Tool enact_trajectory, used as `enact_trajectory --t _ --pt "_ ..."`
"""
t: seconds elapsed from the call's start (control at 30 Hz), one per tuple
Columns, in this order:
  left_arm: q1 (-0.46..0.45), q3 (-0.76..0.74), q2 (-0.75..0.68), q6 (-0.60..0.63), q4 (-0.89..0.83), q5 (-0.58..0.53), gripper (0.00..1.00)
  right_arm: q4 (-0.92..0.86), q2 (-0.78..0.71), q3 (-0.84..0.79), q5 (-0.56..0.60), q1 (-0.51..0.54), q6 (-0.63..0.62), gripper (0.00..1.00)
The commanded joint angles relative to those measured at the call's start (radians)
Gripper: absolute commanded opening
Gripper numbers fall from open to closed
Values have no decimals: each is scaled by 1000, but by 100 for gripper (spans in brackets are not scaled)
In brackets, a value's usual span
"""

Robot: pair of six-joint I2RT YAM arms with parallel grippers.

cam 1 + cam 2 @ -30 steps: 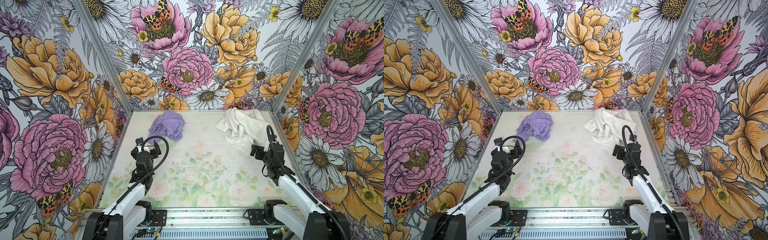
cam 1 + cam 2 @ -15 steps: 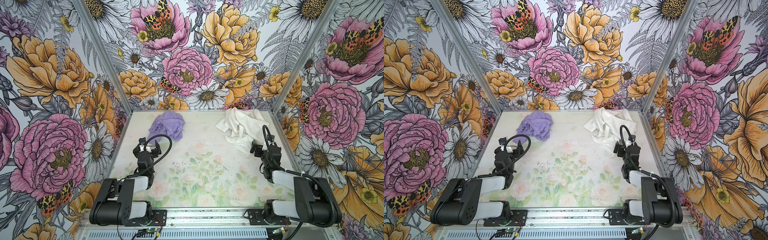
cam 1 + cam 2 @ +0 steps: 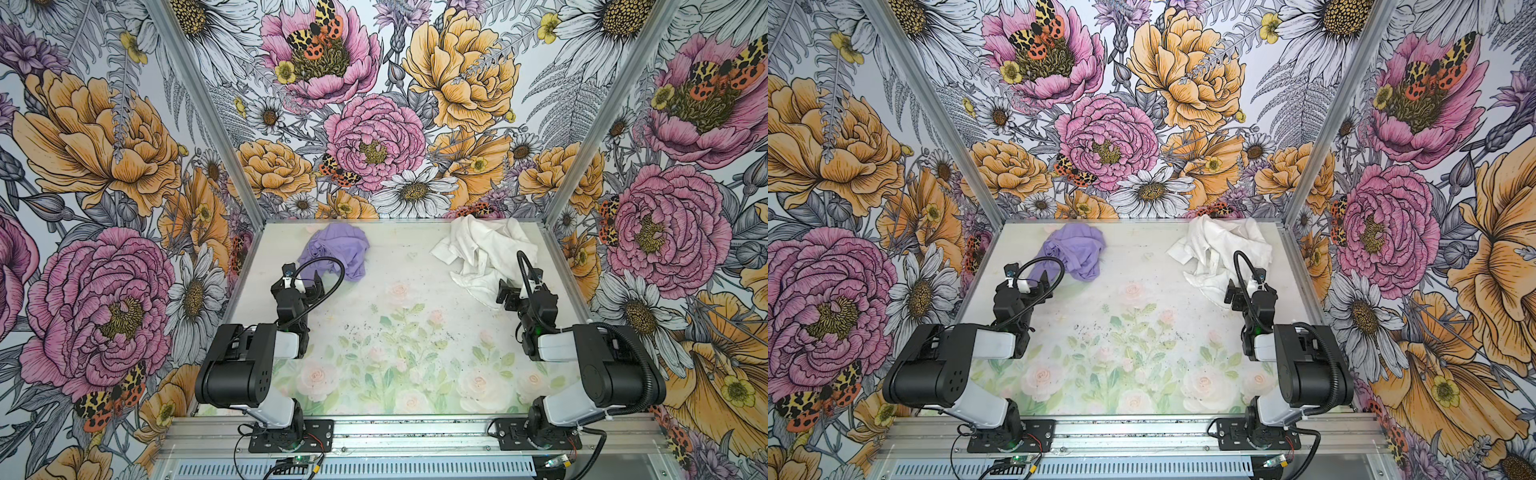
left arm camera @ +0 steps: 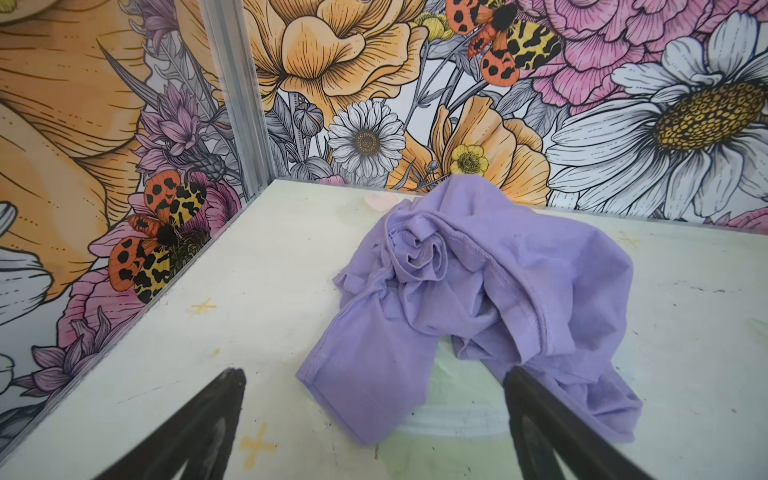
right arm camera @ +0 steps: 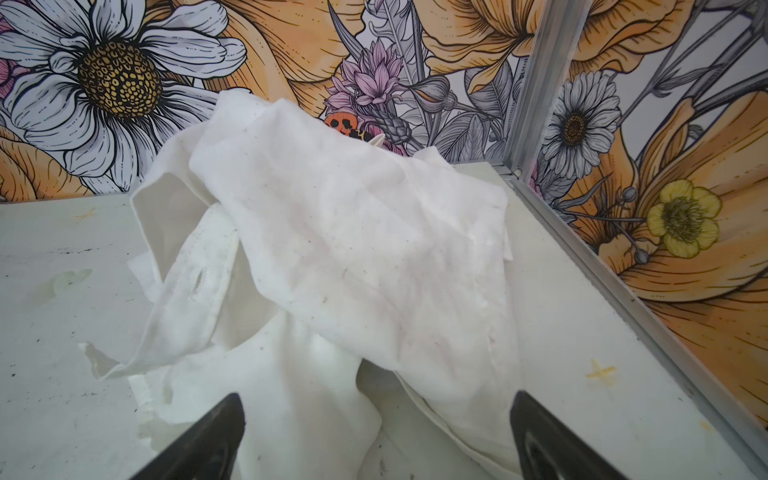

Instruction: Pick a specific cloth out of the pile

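The lavender cloth point(image 3: 340, 251) point(image 3: 1077, 253) lies crumpled on the table at the back left, well apart from the pile point(image 3: 486, 253) point(image 3: 1221, 249) of white cloths at the back right. My left gripper point(image 3: 300, 286) point(image 3: 1023, 286) is open just in front of the lavender cloth. In the left wrist view a flap of the cloth point(image 4: 478, 291) reaches between the spread fingers of the gripper point(image 4: 374, 374), held by neither. My right gripper point(image 3: 515, 291) point(image 3: 1241, 293) is open at the front edge of the pile point(image 5: 353, 249), and the white fabric lies loose between the fingers of the gripper point(image 5: 378, 397).
The floral table mat point(image 3: 395, 340) runs between the two arms. Flower-printed walls close in the left, back and right sides. Aluminium corner posts point(image 3: 208, 112) point(image 3: 598, 112) stand at the back corners. A metal rail point(image 3: 395, 432) with the arm bases runs along the front.
Both arms have folded up, their elbows now raised near the front rail. Both grippers stayed open and close to where they were, in front of their cloths.
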Motion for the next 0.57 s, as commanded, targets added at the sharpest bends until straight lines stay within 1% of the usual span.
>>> enact_trajectory --t 0.0,0.1,0.53 --pt "-3 2 0 3 -15 -10 99 7 0 27 20 -1 -3 100" --pt "-6 3 -2 3 -19 -21 99 16 0 22 44 2 1 100" --pt "-6 4 -1 5 -19 -15 99 20 0 21 39 2 0 99"
